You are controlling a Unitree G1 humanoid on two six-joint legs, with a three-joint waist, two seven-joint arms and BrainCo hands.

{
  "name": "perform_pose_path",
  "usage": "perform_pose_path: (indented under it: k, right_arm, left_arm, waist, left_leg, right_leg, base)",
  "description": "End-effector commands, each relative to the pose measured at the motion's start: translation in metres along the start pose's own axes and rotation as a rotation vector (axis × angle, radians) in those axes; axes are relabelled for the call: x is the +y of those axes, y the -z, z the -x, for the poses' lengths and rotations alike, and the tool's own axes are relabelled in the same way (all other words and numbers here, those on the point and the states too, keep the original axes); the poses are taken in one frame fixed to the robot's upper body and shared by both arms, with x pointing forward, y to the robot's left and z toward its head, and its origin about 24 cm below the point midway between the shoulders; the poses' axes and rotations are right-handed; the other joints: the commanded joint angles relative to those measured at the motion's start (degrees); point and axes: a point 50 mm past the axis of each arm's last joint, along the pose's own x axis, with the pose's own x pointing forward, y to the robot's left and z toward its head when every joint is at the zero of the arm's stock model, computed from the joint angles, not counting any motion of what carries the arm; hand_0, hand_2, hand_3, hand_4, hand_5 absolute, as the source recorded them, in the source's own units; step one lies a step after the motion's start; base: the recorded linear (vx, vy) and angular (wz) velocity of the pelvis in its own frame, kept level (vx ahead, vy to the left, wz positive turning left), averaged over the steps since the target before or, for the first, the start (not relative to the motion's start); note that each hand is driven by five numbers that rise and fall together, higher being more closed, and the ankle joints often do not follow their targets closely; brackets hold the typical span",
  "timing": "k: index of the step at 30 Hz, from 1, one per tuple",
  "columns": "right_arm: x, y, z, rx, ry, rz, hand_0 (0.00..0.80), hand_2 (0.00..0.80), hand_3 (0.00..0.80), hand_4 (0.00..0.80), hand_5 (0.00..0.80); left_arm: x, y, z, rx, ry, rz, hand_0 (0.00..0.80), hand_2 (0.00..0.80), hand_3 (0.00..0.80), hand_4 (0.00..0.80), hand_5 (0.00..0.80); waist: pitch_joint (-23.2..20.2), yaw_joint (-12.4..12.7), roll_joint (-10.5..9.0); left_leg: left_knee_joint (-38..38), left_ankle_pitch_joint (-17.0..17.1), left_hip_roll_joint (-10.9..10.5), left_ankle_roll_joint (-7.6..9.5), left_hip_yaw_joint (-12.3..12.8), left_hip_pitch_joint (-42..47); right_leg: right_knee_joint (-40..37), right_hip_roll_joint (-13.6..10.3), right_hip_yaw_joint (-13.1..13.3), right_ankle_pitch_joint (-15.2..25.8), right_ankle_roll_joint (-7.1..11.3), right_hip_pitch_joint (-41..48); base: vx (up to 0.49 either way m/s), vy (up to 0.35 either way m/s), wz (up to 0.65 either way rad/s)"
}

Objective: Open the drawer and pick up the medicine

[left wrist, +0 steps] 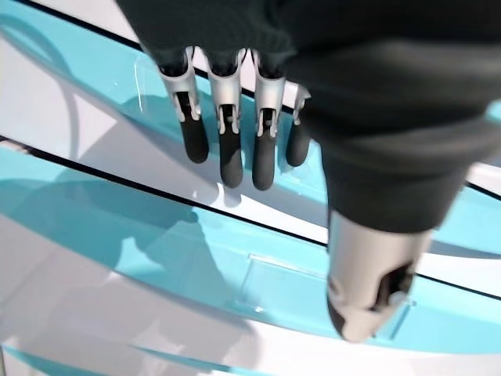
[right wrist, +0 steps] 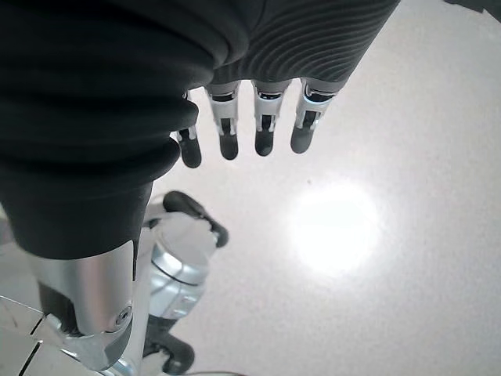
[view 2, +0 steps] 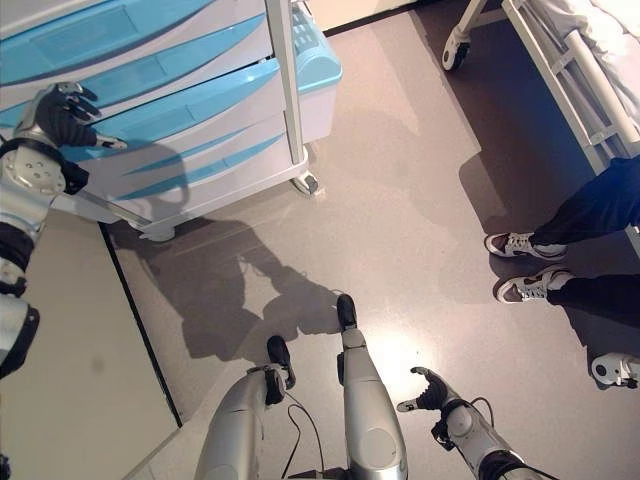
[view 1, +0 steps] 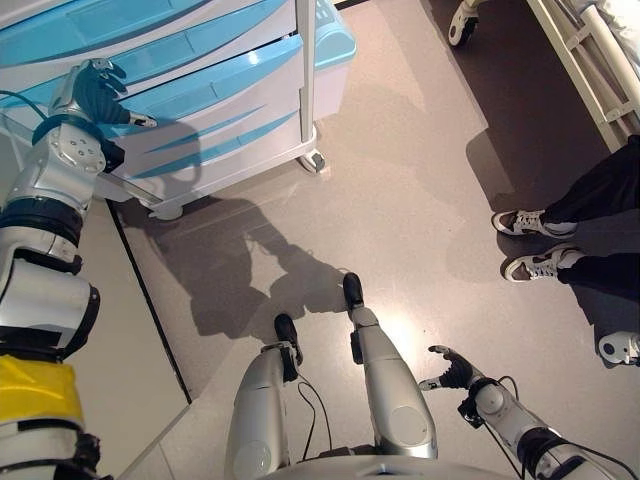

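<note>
A white cart (view 1: 200, 110) with several light-blue drawer fronts stands at the upper left; all drawers look closed. My left hand (view 1: 95, 92) is raised in front of a blue drawer front (left wrist: 258, 266), fingers (left wrist: 227, 149) straight and close to the front, holding nothing. My right hand (view 1: 452, 368) hangs low at the lower right over the floor, open and empty; it also shows in the right wrist view (right wrist: 258, 125). No medicine is in view.
A person's legs and shoes (view 1: 535, 245) stand at the right. A white bed frame (view 1: 590, 60) with a caster (view 1: 460, 25) is at the upper right. Another caster (view 1: 620, 347) shows at the right edge. The cart's wheel (view 1: 314, 160) rests on grey floor.
</note>
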Motion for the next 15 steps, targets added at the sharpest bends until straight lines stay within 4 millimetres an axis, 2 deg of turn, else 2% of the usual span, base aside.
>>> perform_pose_path:
  k: [1, 5, 6, 7, 8, 9, 10, 12, 13, 14, 15]
  right_arm:
    - [0.005, 0.021, 0.008, 0.058, -0.021, 0.012, 0.000, 0.000, 0.000, 0.000, 0.000]
    - [0.006, 0.018, 0.008, 0.044, -0.015, -0.005, 0.000, 0.000, 0.000, 0.000, 0.000]
    - [0.007, 0.018, 0.008, 0.047, -0.010, -0.015, 0.000, 0.000, 0.000, 0.000, 0.000]
    - [0.008, 0.019, 0.008, 0.051, -0.008, -0.020, 0.000, 0.000, 0.000, 0.000, 0.000]
    - [0.009, 0.021, 0.009, 0.061, -0.002, -0.040, 0.000, 0.000, 0.000, 0.000, 0.000]
    - [0.009, 0.021, 0.009, 0.062, -0.002, -0.036, 0.000, 0.000, 0.000, 0.000, 0.000]
    - [0.010, 0.022, 0.009, 0.067, 0.003, -0.046, 0.000, 0.000, 0.000, 0.000, 0.000]
    - [0.009, 0.024, 0.010, 0.080, 0.014, -0.062, 0.000, 0.000, 0.000, 0.000, 0.000]
    - [0.009, 0.024, 0.010, 0.080, 0.014, -0.062, 0.000, 0.000, 0.000, 0.000, 0.000]
    - [0.010, 0.029, 0.012, 0.105, 0.030, -0.092, 0.000, 0.000, 0.000, 0.000, 0.000]
    - [0.010, 0.029, 0.012, 0.105, 0.029, -0.092, 0.000, 0.000, 0.000, 0.000, 0.000]
  left_arm:
    - [0.036, -0.002, -0.003, -0.013, -0.119, 0.026, 0.000, 0.000, 0.000, 0.000, 0.000]
    - [0.023, -0.004, 0.005, -0.083, -0.126, 0.164, 0.000, 0.000, 0.000, 0.000, 0.000]
    - [0.010, 0.004, 0.015, -0.102, -0.124, 0.328, 0.000, 0.000, 0.000, 0.000, 0.000]
    - [0.004, 0.008, 0.020, -0.104, -0.108, 0.381, 0.000, 0.000, 0.000, 0.000, 0.000]
    - [-0.011, 0.019, 0.034, -0.113, -0.085, 0.532, 0.000, 0.000, 0.000, 0.000, 0.000]
    - [-0.011, 0.021, 0.035, -0.108, -0.086, 0.533, 0.000, 0.000, 0.000, 0.000, 0.000]
    - [-0.022, 0.022, 0.044, -0.119, -0.075, 0.660, 0.000, 0.000, 0.000, 0.000, 0.000]
    - [-0.044, 0.037, 0.062, -0.076, -0.032, 0.785, 0.000, 0.000, 0.000, 0.000, 0.000]
    - [-0.044, 0.037, 0.062, -0.076, -0.032, 0.785, 0.000, 0.000, 0.000, 0.000, 0.000]
    - [-0.074, 0.049, 0.084, -0.022, 0.038, 0.925, 0.000, 0.000, 0.000, 0.000, 0.000]
    - [-0.074, 0.049, 0.084, -0.022, 0.038, 0.925, 0.000, 0.000, 0.000, 0.000, 0.000]
  waist:
    - [-2.50, 0.28, 1.03]
    - [-2.54, 0.91, 1.23]
    - [-2.57, 1.42, 1.52]
    - [-2.55, 1.71, 1.61]
    - [-2.57, 2.52, 1.74]
    - [-2.63, 2.26, 1.87]
    - [-2.64, 2.74, 1.94]
    - [-2.85, 2.97, 2.19]
    - [-2.85, 2.97, 2.19]
    - [-3.19, 3.61, 2.58]
    - [-3.18, 3.54, 2.59]
  left_leg:
    - [-9.12, 4.93, -1.40, -2.45, -0.95, 2.63]
    - [-9.41, 5.04, -1.48, -2.56, -1.32, 2.88]
    - [-9.65, 5.16, -1.61, -2.65, -1.90, 3.20]
    - [-9.85, 5.23, -1.65, -2.72, -2.02, 3.40]
    - [-10.30, 5.43, -1.81, -2.89, -2.76, 3.99]
    - [-10.32, 5.43, -1.82, -2.89, -2.83, 4.04]
    - [-10.50, 5.58, -1.94, -2.95, -3.34, 4.29]
    - [-11.08, 5.86, -2.15, -3.12, -4.46, 5.16]
    - [-11.08, 5.86, -2.15, -3.12, -4.46, 5.16]
    - [-12.15, 6.54, -2.47, -3.56, -6.08, 6.81]
    - [-12.17, 6.55, -2.48, -3.56, -6.12, 6.84]
  right_leg:
    - [2.31, 0.17, -0.62, -4.20, 4.04, 0.49]
    - [2.12, 0.18, -0.98, -4.44, 3.76, 0.84]
    - [2.08, 0.18, -1.34, -4.63, 3.52, 1.30]
    - [1.99, 0.14, -1.52, -4.71, 3.46, 1.55]
    - [1.87, 0.15, -1.98, -4.97, 3.13, 2.40]
    - [1.84, 0.14, -2.05, -4.98, 3.13, 2.48]
    - [1.89, 0.16, -2.29, -5.17, 2.94, 2.87]
    - [1.63, 0.09, -3.02, -5.50, 2.62, 4.19]
    - [1.63, 0.09, -3.02, -5.50, 2.62, 4.19]
    - [1.41, -0.01, -4.42, -6.34, 2.13, 6.61]
    - [1.39, -0.02, -4.46, -6.34, 2.13, 6.66]
  base:
    - [0.000, 0.000, 0.00]
    - [0.008, -0.018, 0.00]
    - [0.013, -0.038, 0.01]
    - [0.019, -0.077, -0.02]
    - [0.007, -0.053, -0.01]
    - [0.008, -0.072, -0.06]
    - [0.004, -0.064, 0.00]
    - [0.012, -0.080, 0.23]
    - [0.042, -0.135, 0.42]
    - [0.032, -0.103, 0.36]
    - [0.055, -0.137, 0.57]
